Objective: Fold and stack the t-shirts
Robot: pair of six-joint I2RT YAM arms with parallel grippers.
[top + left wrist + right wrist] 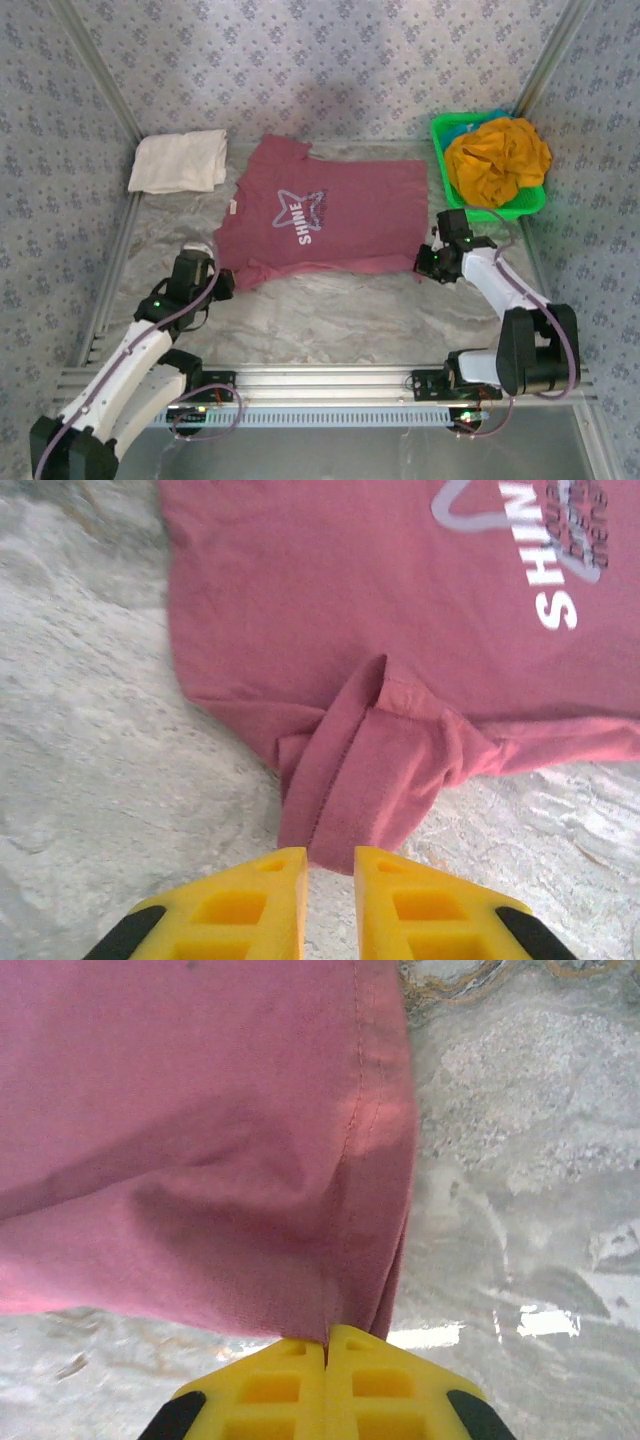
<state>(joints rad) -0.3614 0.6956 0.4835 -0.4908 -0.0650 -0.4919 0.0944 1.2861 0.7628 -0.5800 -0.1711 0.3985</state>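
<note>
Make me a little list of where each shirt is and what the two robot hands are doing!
maroon shirt: spread flat on the table, print up
white shirt: folded, far left
orange shirt: bunched in the green basket, far right
left gripper: slightly open, at the maroon shirt's sleeve tip
right gripper: shut on the maroon shirt's bottom corner

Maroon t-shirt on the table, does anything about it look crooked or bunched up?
Yes. The maroon t-shirt lies askew, and its near sleeve is folded over itself in a bunch just ahead of the left end effector. The right end effector pinches the hem corner, puckering it.
</note>
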